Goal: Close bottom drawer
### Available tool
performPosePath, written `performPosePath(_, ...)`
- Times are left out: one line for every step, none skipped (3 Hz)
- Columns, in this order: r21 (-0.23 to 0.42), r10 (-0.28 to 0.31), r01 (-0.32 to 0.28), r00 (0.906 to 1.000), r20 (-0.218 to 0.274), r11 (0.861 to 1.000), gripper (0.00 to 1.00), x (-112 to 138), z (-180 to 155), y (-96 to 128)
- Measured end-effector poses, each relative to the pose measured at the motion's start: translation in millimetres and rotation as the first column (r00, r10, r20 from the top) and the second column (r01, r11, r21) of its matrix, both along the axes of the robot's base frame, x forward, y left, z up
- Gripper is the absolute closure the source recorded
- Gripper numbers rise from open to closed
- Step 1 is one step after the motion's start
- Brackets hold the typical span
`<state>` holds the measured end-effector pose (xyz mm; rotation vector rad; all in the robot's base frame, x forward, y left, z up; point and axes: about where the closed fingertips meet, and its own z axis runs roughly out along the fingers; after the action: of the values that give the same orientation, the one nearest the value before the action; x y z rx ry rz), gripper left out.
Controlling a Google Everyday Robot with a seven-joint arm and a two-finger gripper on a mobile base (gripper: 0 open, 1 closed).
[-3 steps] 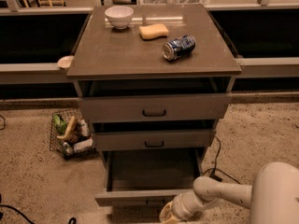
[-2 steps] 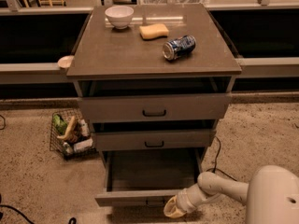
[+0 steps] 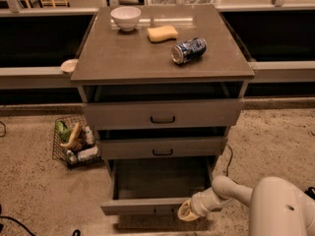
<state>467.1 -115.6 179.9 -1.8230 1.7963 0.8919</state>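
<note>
1. The cabinet [image 3: 123, 58] stands in the middle and has three drawers in its front.
2. The bottom drawer [image 3: 147, 206] is the lowest one in the cabinet. It is pulled far out, so its inside is open to view.
3. The top drawer [image 3: 197, 114] and the middle drawer [image 3: 197, 148] each stand out a little from the cabinet.
4. The gripper [image 3: 188, 211] is low before the cabinet, at the right end of the bottom drawer's front panel. I cannot tell whether it touches the panel, but it is slightly open.
5. On the cabinet's top, a bowl [image 3: 125, 17] is at the back left, a sponge [image 3: 162, 33] is near it, and a can [image 3: 189, 50] lies on its side further right.
6. A basket [image 3: 75, 141] is on the floor left of the cabinet.
</note>
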Motion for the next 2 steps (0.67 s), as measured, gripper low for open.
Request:
performPosePath(-0.038,-0.034,0.034,0.9994,-0.005,0.999,0.43,12.2,-21.8,-6.9)
performPosePath(-0.038,-0.034,0.034,0.9994,-0.005,0.999,0.20,12.2,-21.8,-6.9)
